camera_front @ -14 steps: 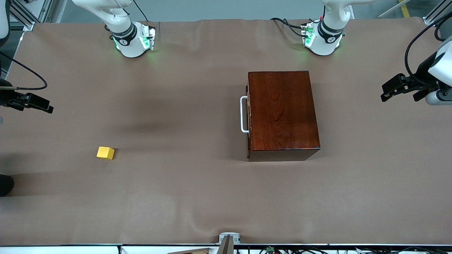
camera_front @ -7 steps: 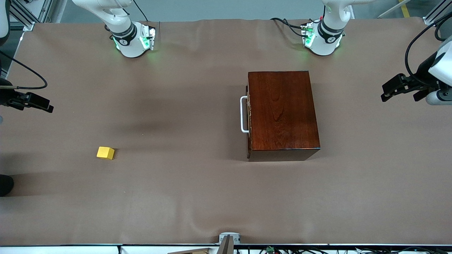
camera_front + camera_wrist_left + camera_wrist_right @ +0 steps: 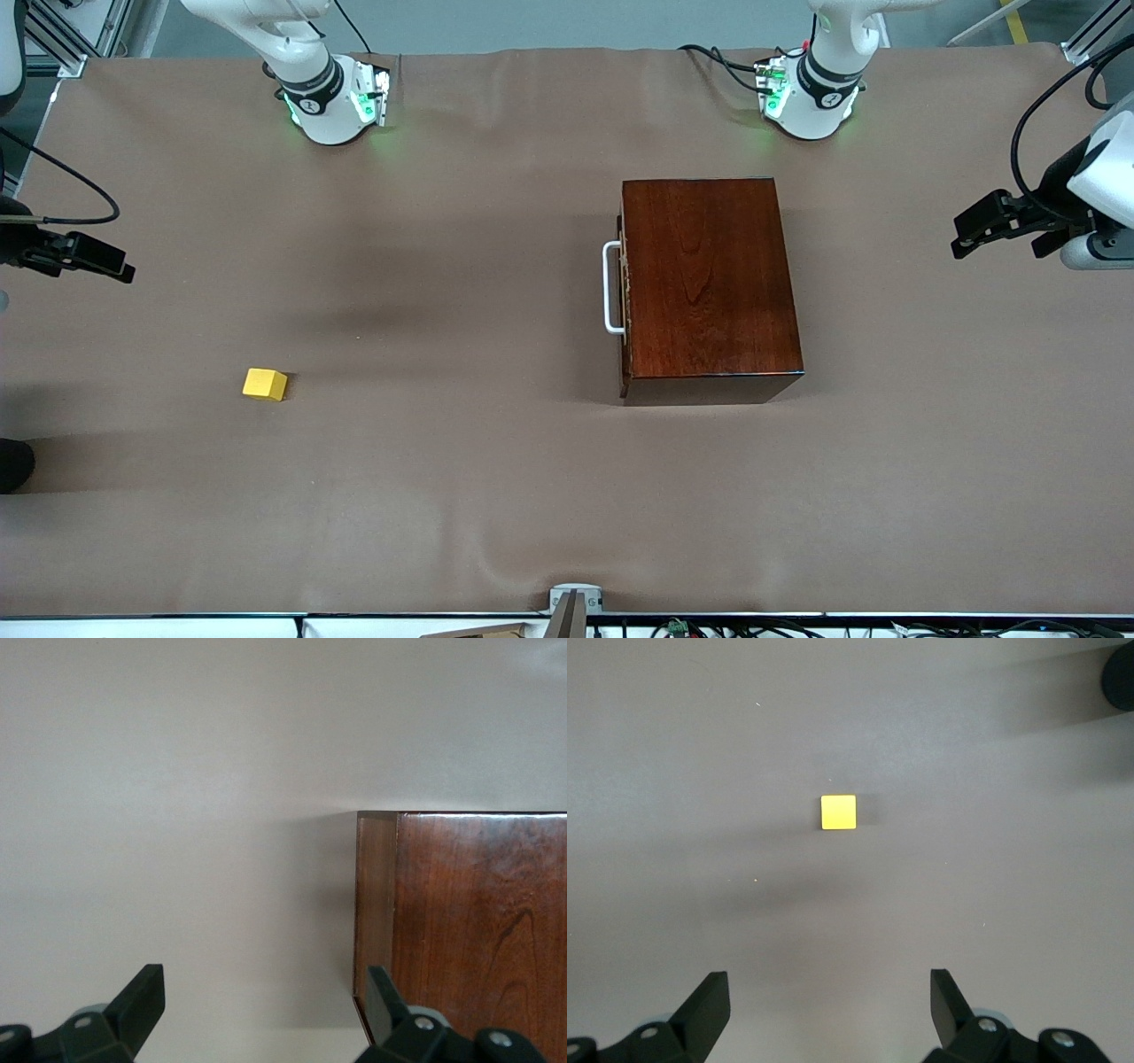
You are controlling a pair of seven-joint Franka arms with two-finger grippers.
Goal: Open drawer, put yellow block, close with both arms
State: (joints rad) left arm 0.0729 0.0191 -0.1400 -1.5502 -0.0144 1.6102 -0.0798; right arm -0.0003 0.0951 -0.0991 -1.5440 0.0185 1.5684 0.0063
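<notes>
The dark reddish-brown wooden box (image 3: 713, 288) stands toward the left arm's end of the table. Its drawer is pushed in, and the white bar handle (image 3: 611, 288) faces the right arm's end. The yellow block (image 3: 265, 384) lies on the brown cloth toward the right arm's end, nearer the front camera than the box. My left gripper (image 3: 998, 250) hangs open over the table edge beside the box; in the left wrist view it (image 3: 264, 992) frames bare cloth and a corner of the box (image 3: 478, 921). My right gripper (image 3: 115, 266) hovers open, with the block (image 3: 838, 811) ahead of its fingertips (image 3: 830, 997).
A black rounded object (image 3: 13, 461) sits at the table edge near the block and shows as a dark round shape (image 3: 1121, 673) in the right wrist view. A small camera mount (image 3: 576, 602) stands at the edge nearest the front camera. Brown cloth covers the table.
The left gripper has crept slightly toward the box. The right gripper, the block and the box have not moved.
</notes>
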